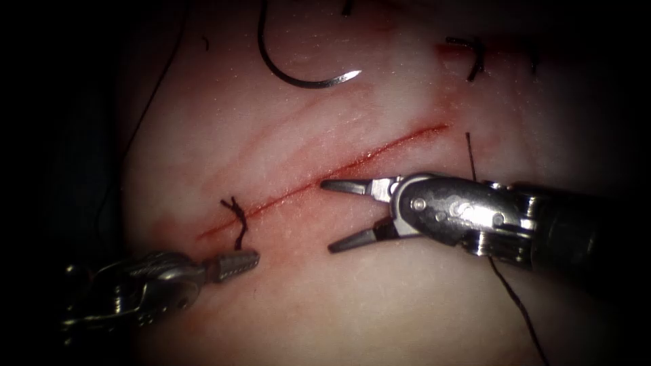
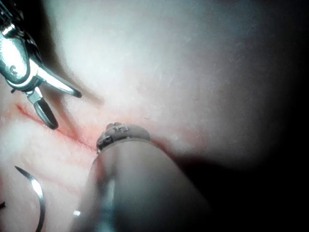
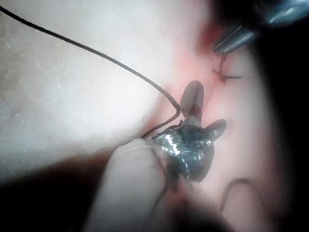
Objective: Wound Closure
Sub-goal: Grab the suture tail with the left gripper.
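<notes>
Tissue (image 1: 380, 95) fills the lit part of the endoscope view, pale pink and moist, and around it the room falls into darkness, so no surface under it can be made out. The cut (image 1: 325, 179) runs as a thin red line slanting up to the right, with red fluid (image 1: 434, 108) staining the skin along it. At its lower left end sits 1 knotted stitch (image 1: 237, 217) with short dark ends. A 2nd stitch (image 1: 475, 57) lies at the upper right, partly lost in shadow.

The needle (image 1: 305, 78) lies free on the tissue, above and to the left of the cut, its bright tip pointing right; neither tool holds it and it is not in the tissue. Its upper end is cut off by the frame edge.

The right gripper (image 1: 330, 215) stands wide open just beside the cut, 1 jaw over the line, holding nothing. Thread (image 1: 515, 301) passes behind its wrist and runs off the frame. The left gripper (image 1: 252, 258) is closed, empty, just below the knotted stitch. In the left wrist view its own jaws are hard to make out.
</notes>
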